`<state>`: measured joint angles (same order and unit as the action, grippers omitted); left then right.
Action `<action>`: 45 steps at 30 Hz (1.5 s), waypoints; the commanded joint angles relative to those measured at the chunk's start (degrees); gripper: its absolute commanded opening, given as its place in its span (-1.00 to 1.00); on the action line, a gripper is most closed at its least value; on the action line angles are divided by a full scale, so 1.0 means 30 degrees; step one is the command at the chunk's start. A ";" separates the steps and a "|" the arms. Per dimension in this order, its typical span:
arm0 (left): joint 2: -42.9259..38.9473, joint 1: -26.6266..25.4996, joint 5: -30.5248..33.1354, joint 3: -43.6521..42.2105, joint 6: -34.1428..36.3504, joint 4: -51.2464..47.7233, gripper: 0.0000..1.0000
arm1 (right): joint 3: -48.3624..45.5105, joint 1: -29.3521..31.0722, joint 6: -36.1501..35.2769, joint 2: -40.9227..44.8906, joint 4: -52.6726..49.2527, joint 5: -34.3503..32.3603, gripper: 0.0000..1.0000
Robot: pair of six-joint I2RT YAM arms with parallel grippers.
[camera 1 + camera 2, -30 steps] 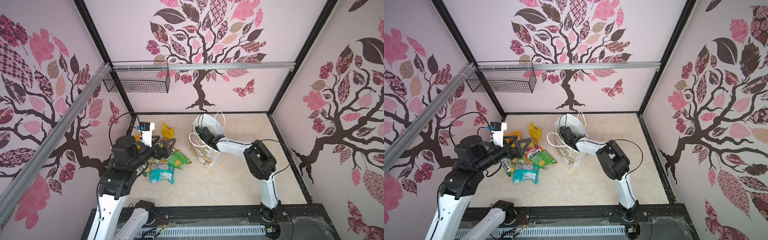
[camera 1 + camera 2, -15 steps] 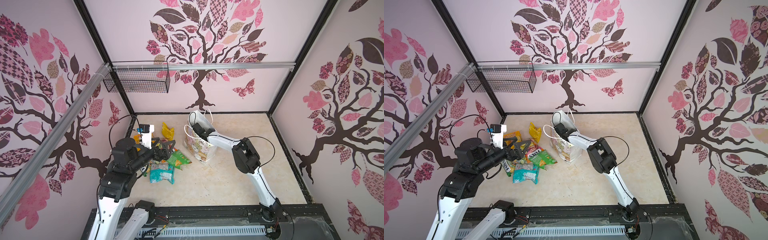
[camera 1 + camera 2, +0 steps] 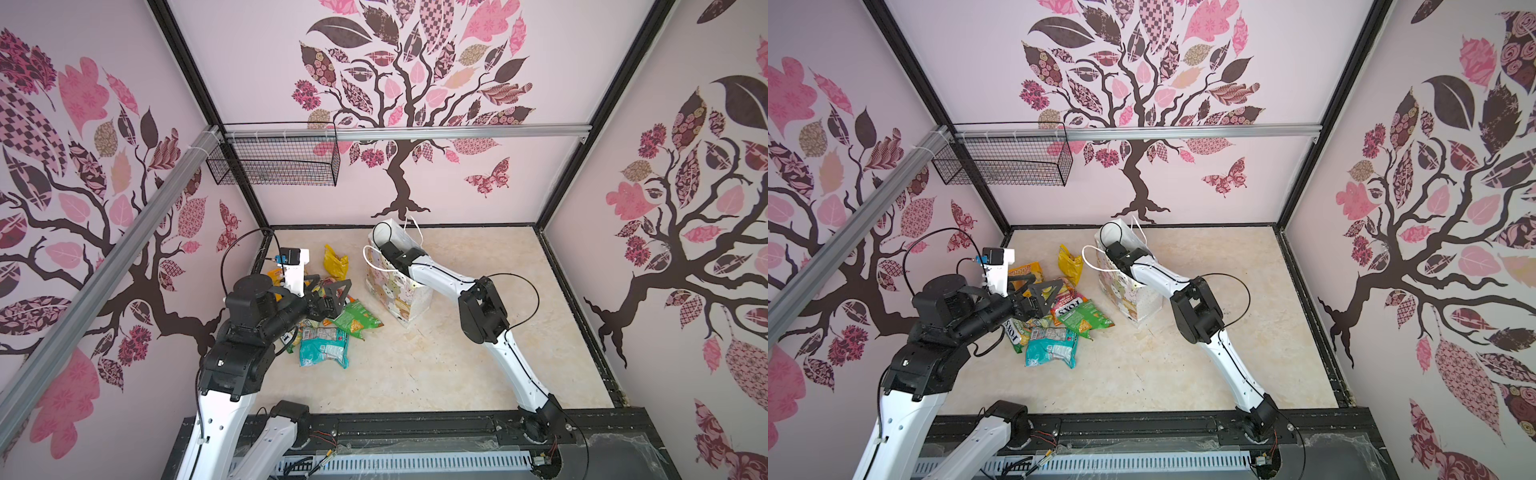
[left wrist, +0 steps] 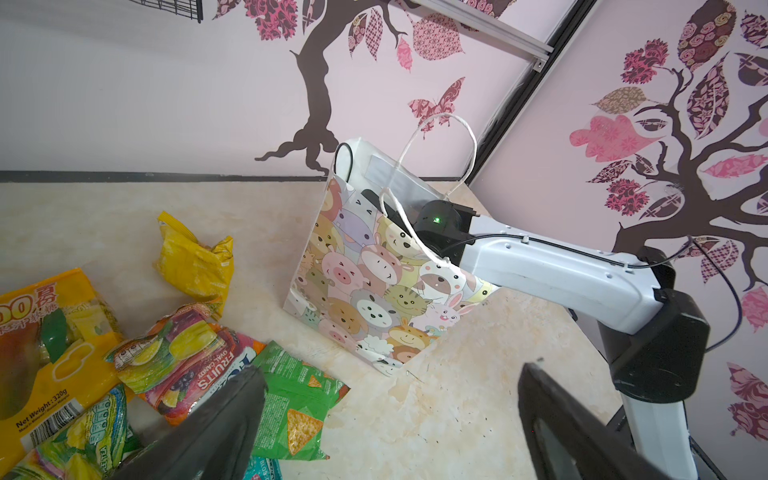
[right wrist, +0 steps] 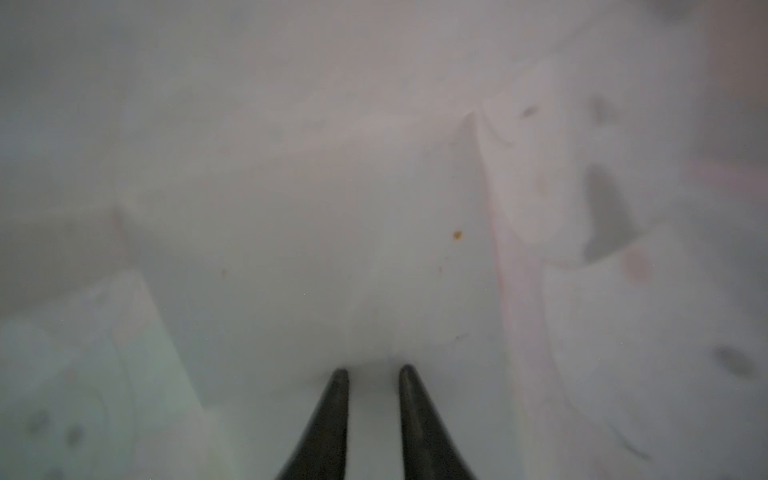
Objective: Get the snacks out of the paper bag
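Pink tree-papered walls enclose a beige counter (image 3: 415, 374). Here the right tool (image 5: 371, 372) reaches deep inside the leaning paper bag (image 3: 395, 291), nearly closed, gripping nothing visible (only bare white paper ahead). Already the snacks (image 3: 324, 345) lie heaped beside the bag, by the wide-open left tool (image 4: 392, 370).

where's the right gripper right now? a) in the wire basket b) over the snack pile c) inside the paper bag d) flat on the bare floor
c: the right gripper is sunk in the mouth of the paper bag, its fingers surrounded by white paper in the right wrist view
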<state>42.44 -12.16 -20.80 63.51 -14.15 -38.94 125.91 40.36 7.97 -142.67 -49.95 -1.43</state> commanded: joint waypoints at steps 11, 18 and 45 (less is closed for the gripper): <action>0.0109 -0.0049 0.0473 -0.0621 -0.0351 0.0886 0.94 | 0.2061 -0.0035 0.0334 0.6220 -0.2604 -0.0184 -0.95; -0.0461 -0.0059 0.3951 -0.1152 -0.0351 0.1458 0.93 | 0.1355 -0.0043 0.0879 1.0549 -0.1395 -0.0541 0.13; -0.0401 0.4580 1.5391 -1.5839 0.1261 1.7247 0.96 | -3.4474 -0.6717 -0.1594 2.5139 2.7121 -1.2502 0.99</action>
<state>38.44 1.26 26.57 17.02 -10.24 2.20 22.57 23.18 3.33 -62.00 19.35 -38.00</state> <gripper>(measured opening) 0.975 0.996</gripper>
